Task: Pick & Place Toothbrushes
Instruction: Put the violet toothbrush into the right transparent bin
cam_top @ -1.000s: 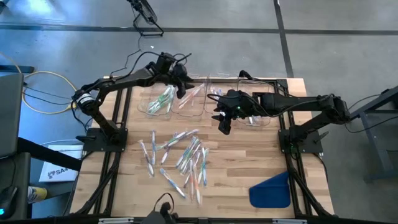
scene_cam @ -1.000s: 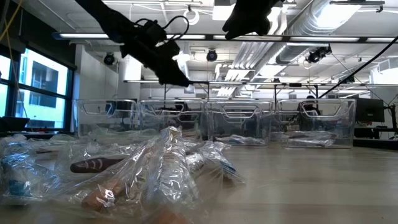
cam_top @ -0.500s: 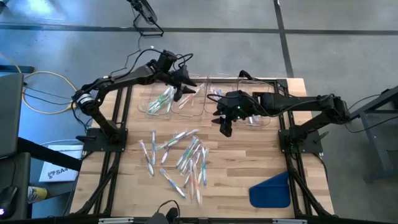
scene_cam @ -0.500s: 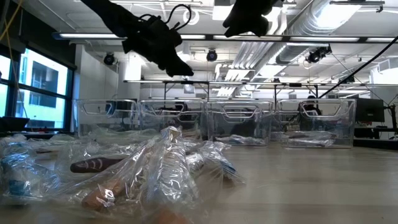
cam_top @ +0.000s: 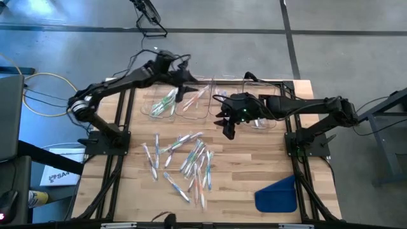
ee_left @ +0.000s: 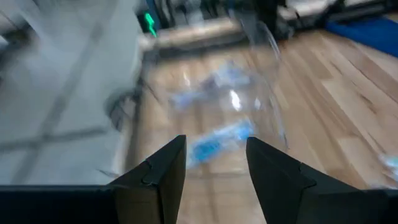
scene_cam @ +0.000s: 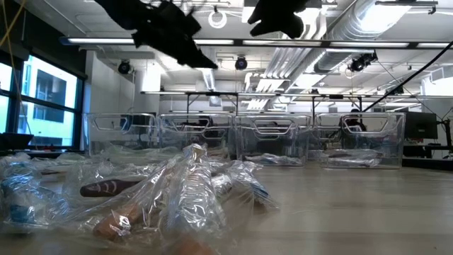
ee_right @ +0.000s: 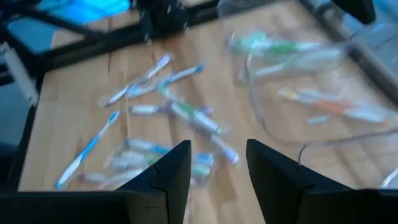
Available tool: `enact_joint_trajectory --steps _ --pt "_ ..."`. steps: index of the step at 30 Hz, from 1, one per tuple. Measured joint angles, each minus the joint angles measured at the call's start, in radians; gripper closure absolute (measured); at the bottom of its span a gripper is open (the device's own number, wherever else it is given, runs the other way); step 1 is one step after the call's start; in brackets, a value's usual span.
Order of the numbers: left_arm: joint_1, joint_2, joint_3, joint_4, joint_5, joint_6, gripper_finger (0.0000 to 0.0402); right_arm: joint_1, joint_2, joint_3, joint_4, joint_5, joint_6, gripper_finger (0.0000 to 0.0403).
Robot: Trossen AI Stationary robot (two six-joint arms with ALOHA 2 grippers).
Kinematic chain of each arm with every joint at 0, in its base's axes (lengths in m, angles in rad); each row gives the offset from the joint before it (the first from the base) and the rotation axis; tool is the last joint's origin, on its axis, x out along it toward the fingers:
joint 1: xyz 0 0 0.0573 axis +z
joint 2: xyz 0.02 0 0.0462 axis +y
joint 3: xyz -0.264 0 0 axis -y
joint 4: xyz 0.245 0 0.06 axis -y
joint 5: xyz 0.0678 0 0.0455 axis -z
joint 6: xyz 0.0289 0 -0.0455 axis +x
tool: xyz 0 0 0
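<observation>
My left gripper hangs over the far bins, its jaws apart with nothing between them; through its wrist camera I see only blurred blue brushes in a clear bin beyond the fingers. The loose toothbrushes lie scattered mid-table, nearer me than the bins, most with their long axes running roughly near-to-far, a few slanted. My right gripper sits just in front of the bins, jaws likewise apart and empty, and the pile lies toward me and to its left, well below the fingers. I judge the right arm the nearer one for the next pick: it needs to drop and close across a brush's thin width, not along its length.
</observation>
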Motion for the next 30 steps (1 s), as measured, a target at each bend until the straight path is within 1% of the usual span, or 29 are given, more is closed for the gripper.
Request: enact_joint_trajectory --steps 4,6,10,14,17,20,24,27,30 --pt "0.001 -0.135 -0.094 0.066 -0.001 0.013 0.0236 0.027 0.000 0.000 0.075 0.125 0.030 0.0254" --pt "0.001 -0.215 -0.170 0.089 -0.001 0.007 0.0236 0.043 0.000 0.000 0.101 0.154 0.033 0.0254" --pt "-0.013 -0.397 -0.347 0.150 -0.004 -0.015 0.0236 0.077 0.000 -0.001 0.128 0.165 0.029 0.0254" --pt "-0.072 -0.568 -0.518 0.246 -0.068 -0.080 0.0236 0.113 0.000 -0.052 0.227 0.167 0.096 0.0254" --pt "-0.132 -0.698 -0.603 0.307 -0.088 -0.115 0.0236 0.146 0.001 -0.096 0.282 0.168 0.150 0.0254" --pt "-0.196 -0.808 -0.655 0.303 -0.089 -0.119 0.0236 0.177 0.012 -0.128 0.317 0.169 0.245 0.0254" --pt "-0.270 -0.915 -0.681 0.302 -0.097 -0.119 0.0236 0.204 0.029 -0.173 0.369 0.164 0.355 0.0254" --pt "-0.315 -0.961 -0.682 0.279 -0.097 -0.119 0.0236 0.219 0.040 -0.188 0.378 0.164 0.360 0.0254" --pt "-0.352 -0.978 -0.682 0.265 -0.097 -0.120 0.0236 0.228 0.066 -0.190 0.384 0.141 0.356 0.0254"
